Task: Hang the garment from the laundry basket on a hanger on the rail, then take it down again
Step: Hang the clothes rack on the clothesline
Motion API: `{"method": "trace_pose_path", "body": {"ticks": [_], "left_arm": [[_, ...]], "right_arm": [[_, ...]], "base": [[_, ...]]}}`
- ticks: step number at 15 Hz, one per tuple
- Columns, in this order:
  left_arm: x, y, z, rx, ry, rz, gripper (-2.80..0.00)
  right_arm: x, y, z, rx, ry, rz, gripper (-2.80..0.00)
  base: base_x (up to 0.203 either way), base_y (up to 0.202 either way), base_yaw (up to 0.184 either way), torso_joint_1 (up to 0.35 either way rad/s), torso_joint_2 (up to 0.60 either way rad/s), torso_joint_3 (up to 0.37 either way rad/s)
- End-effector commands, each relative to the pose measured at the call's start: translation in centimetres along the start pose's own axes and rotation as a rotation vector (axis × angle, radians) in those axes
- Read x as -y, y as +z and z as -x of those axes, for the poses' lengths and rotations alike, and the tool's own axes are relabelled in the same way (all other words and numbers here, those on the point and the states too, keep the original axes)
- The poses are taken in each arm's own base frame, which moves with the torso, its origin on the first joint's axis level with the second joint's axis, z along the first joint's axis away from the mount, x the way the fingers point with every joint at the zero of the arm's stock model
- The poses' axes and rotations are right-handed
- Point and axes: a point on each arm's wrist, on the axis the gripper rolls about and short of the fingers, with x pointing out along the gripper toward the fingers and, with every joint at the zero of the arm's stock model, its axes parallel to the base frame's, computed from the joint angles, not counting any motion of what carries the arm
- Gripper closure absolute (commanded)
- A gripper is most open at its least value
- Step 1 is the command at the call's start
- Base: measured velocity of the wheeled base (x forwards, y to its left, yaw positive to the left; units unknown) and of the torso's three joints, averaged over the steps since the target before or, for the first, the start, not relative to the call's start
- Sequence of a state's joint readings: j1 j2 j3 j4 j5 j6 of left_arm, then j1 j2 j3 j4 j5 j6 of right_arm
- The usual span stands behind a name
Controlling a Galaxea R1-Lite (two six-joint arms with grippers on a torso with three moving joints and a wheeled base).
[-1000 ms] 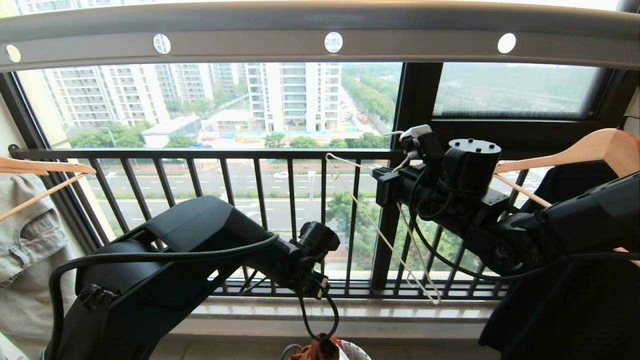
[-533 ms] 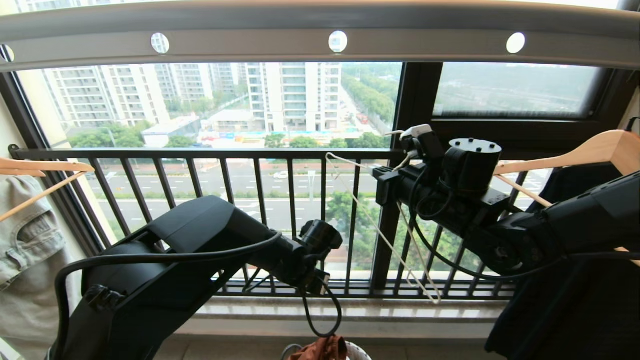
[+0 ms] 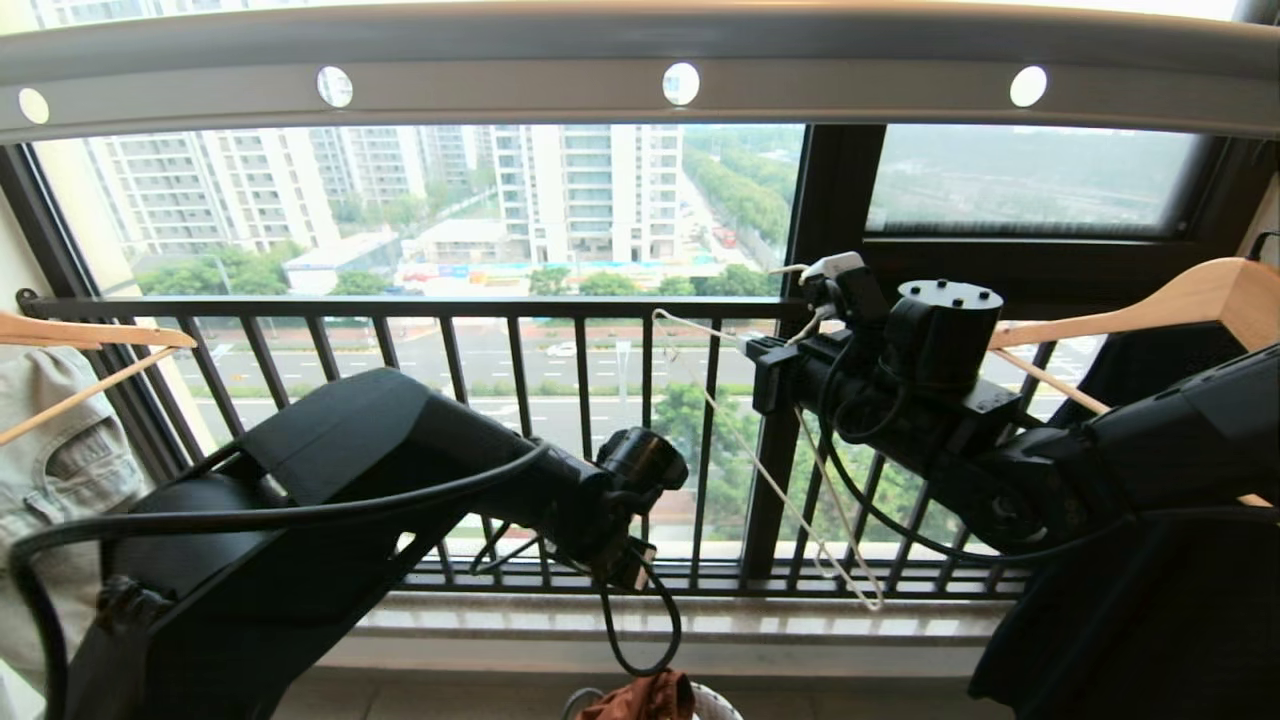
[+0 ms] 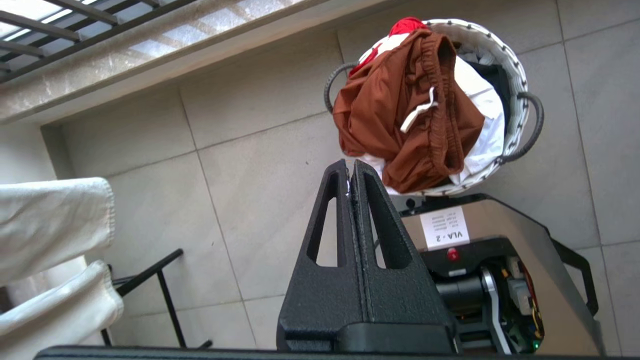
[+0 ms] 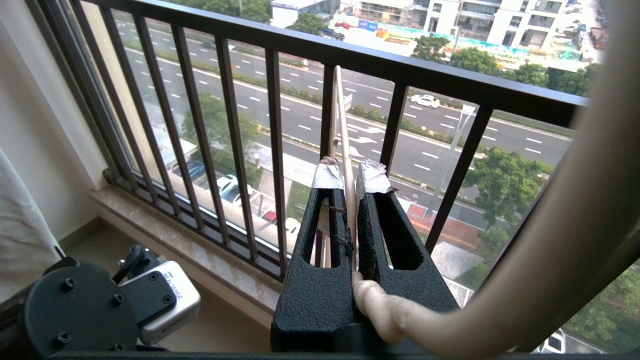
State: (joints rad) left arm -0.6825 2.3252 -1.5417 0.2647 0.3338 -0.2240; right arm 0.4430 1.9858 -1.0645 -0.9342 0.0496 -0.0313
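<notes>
The rust-brown garment [image 4: 410,110] lies bunched on top of the laundry basket [image 4: 520,90], its white drawstring showing. My left gripper [image 4: 350,167] hangs above the floor beside the basket's edge, shut with nothing between its fingers. In the head view the left arm [image 3: 400,460] reaches down toward the garment [image 3: 640,697] at the bottom edge. My right gripper [image 5: 350,172] is shut on the thin cream hanger [image 5: 339,115], held up in front of the balcony bars; the hanger [image 3: 760,470] slants down from it. The rail [image 3: 500,85] runs overhead.
A wooden hanger with a pale denim piece [image 3: 60,470] hangs at the left. Another wooden hanger [image 3: 1180,295] carries a black T-shirt [image 3: 1150,600] at the right. The black balcony railing [image 3: 400,307] stands ahead. My own base [image 4: 500,250] sits beside the basket.
My left arm's elbow has risen a little and swung left. The garment still lies in the basket. The right arm and hanger have not moved.
</notes>
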Motion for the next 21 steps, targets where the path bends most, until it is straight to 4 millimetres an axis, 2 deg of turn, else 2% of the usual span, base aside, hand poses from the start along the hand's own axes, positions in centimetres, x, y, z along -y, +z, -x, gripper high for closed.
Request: {"method": "trace_pose_path", "body": {"ticks": [1,4,5,7,9,13,15,18,21], "left_arm": [[-0.8,1.1,6.4,0.042,-0.016,0.016,0.0],[-2.4,0.6,13.8,0.079,-0.039,0.01,0.0],[-3.1,0.4,16.1,0.106,-0.051,0.01,0.0],[-3.8,-0.6,19.8,0.155,-0.083,-0.002,0.0],[-4.2,-1.7,23.2,0.217,-0.126,-0.011,0.0],[-7.0,-4.3,30.7,0.392,-0.216,0.003,0.0],[-8.4,-5.5,33.2,0.467,-0.24,0.004,0.0],[-10.6,-6.9,36.3,0.569,-0.27,0.024,0.0],[-12.5,-8.3,39.0,0.663,-0.295,0.048,0.0]], "right_arm": [[0.0,0.6,0.6,0.014,0.001,0.0,0.0],[-0.8,0.1,3.1,-0.037,-0.003,-0.004,0.0],[-1.1,0.6,4.0,-0.032,-0.034,0.009,0.0],[-1.2,2.8,6.6,-0.012,-0.067,0.04,0.0],[-1.9,4.8,10.0,-0.032,-0.055,0.05,0.0],[-2.1,8.1,16.9,-0.082,-0.077,0.059,0.0],[-2.0,9.2,19.3,-0.126,-0.091,0.067,0.0],[-3.8,11.1,19.5,-0.141,-0.035,0.078,0.0],[-7.2,11.8,18.6,-0.153,0.014,0.101,0.0]], "base": [[0.0,0.0,0.0,0.0,0.0,0.0],[0.0,0.0,0.0,0.0,0.0,0.0],[0.0,0.0,0.0,0.0,0.0,0.0],[0.0,0.0,0.0,0.0,0.0,0.0],[0.0,0.0,0.0,0.0,0.0,0.0],[0.0,0.0,0.0,0.0,0.0,0.0],[0.0,0.0,0.0,0.0,0.0,0.0],[0.0,0.0,0.0,0.0,0.0,0.0],[0.0,0.0,0.0,0.0,0.0,0.0]]}}
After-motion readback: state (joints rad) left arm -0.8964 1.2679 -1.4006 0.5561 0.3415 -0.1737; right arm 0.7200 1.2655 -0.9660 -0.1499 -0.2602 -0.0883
